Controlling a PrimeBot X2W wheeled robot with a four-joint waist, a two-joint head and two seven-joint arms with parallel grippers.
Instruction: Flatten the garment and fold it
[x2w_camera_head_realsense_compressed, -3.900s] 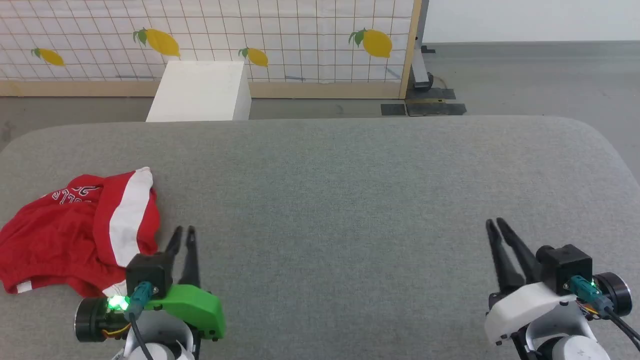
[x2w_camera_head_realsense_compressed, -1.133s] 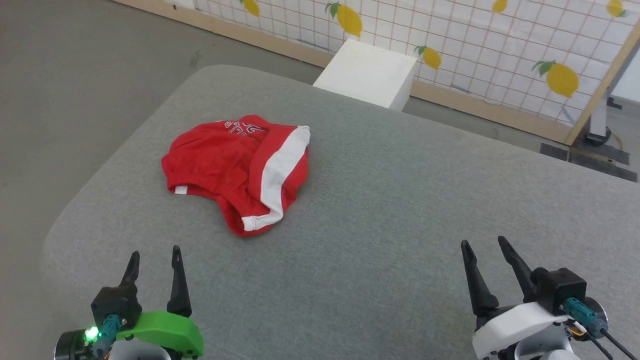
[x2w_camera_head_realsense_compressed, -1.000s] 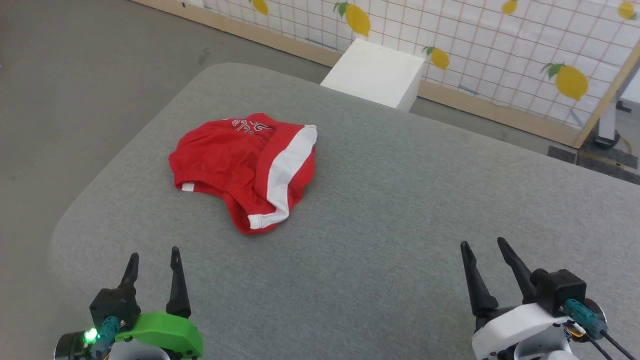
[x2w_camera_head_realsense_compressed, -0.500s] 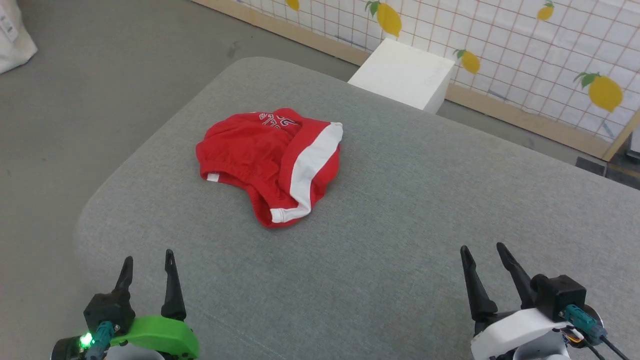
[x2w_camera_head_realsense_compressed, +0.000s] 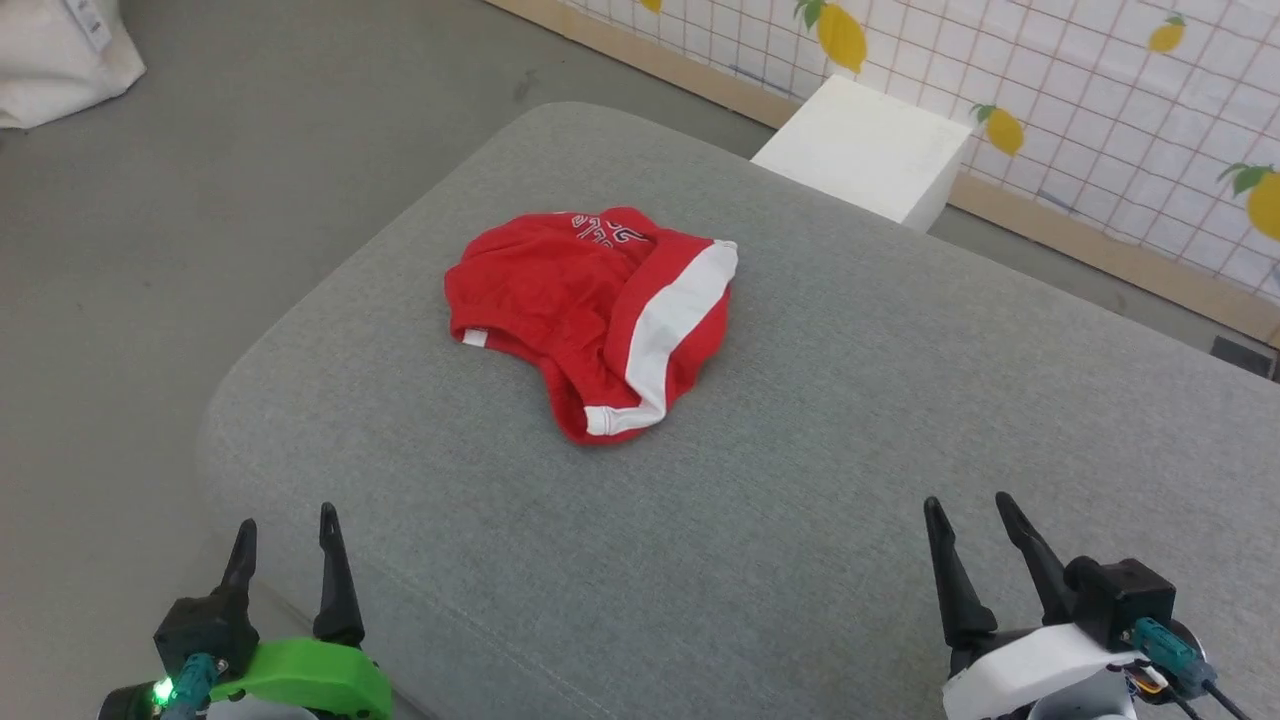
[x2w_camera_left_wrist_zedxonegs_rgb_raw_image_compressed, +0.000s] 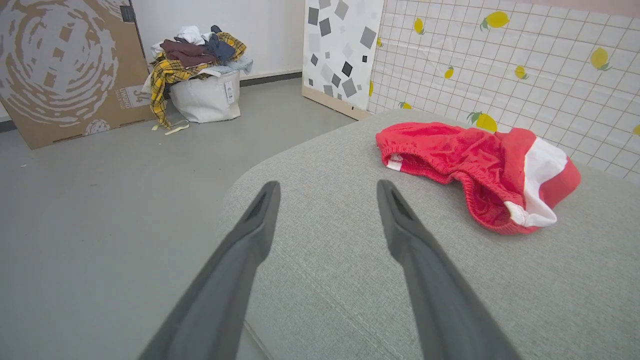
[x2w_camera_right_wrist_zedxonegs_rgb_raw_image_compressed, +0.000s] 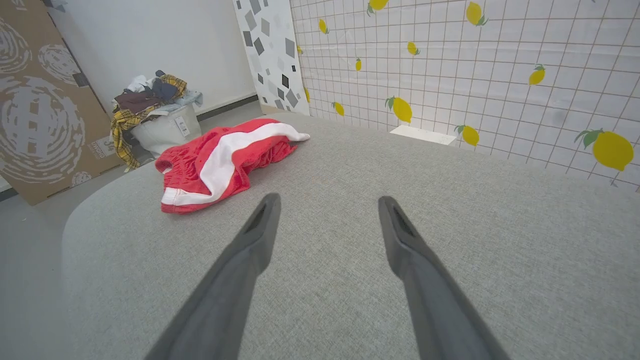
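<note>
Toward the far left corner of the grey padded worktop, the garment lies crumpled and doubled over itself, its lower layers hidden. The left gripper at the near left corner and the right gripper at the near edge both have their fingers spread, hold nothing, and are well apart from it. The white lettering is illegible.

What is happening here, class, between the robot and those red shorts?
A two-armed robot faces red shorts lying crumpled on a grey padded table. Its left claw and right claw both hover open at the table's near side, apart from the shorts and holding nothing. Flattening and folding have not yet begun.
</note>
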